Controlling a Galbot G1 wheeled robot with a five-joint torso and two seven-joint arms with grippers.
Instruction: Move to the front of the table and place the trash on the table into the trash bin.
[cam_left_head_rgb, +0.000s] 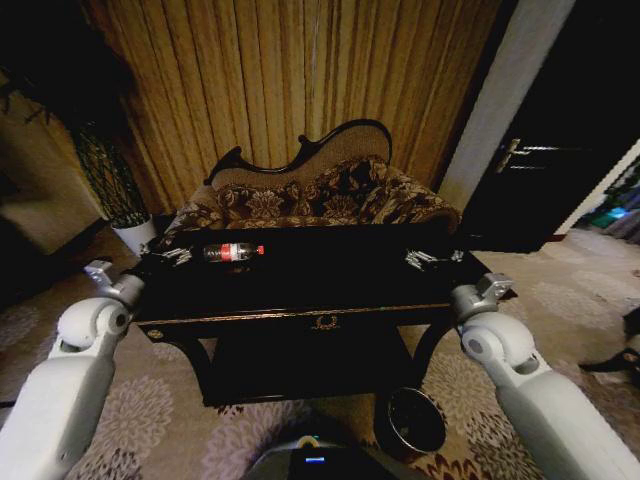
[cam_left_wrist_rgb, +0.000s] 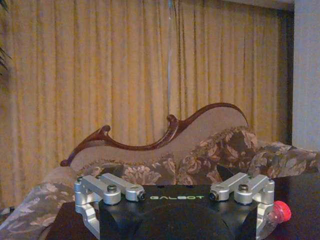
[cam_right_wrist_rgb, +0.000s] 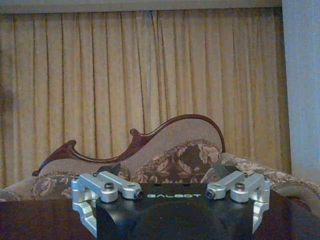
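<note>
Both white arms reach forward from the robot toward the black worktop (cam_left_head_rgb: 300, 290), each ending at a front corner. Behind the worktop stands a floral sofa (cam_left_head_rgb: 320, 195). On the floor by the worktop's front right leg sits the trash bin (cam_left_head_rgb: 415, 420), probably within easy reach. On the worktop's left side lies a red-labelled bottle (cam_left_head_rgb: 233, 251). The left tool (cam_left_head_rgb: 100, 272) and right tool (cam_left_head_rgb: 490, 290) hold nothing; both are open.
</note>
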